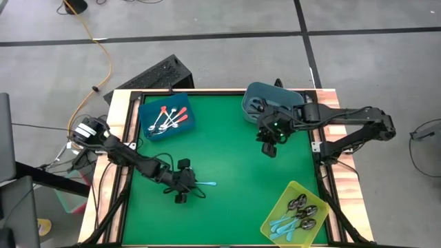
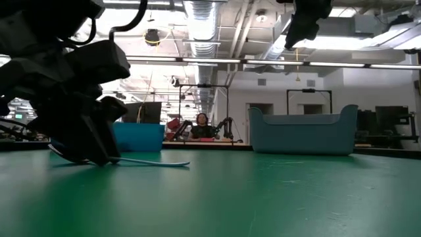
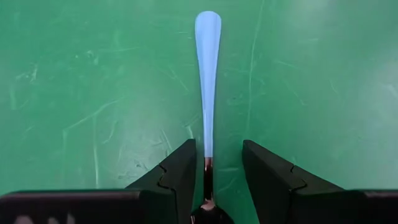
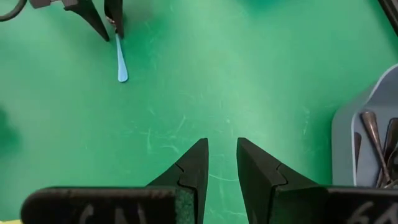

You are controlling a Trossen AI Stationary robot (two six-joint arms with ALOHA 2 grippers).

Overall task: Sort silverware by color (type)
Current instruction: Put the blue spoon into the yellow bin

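One light-blue-handled spoon [image 3: 208, 74] of the silverware lies flat on the green table, near its front left [image 1: 205, 184], handle toward the right. My left gripper [image 3: 217, 146] is down at the table [image 1: 180, 189], open, its fingers on either side of the spoon's dark neck. The spoon's bowl is hidden under the gripper. My right gripper [image 4: 222, 143] [image 1: 269, 148] hangs open with a narrow gap, high above the table by the grey-blue bin, with nothing between its fingers. My left gripper straddles the spoon's neck [image 3: 208, 177] where the blue handle ends, coming slanting down from the table's left along the spoon. One finger [image 3: 186, 168] stands right beside the neck; I cannot tell whether it touches. The spoon rests flat on the table.
A blue bin [image 1: 146, 103] at the far left holds red-handled spoons. A grey-blue bin [image 1: 251, 93] at the far right holds dark spoons. A yellow-green bin [image 1: 293, 189] at the near right holds blue-handled spoons. Open green surface lies between them.
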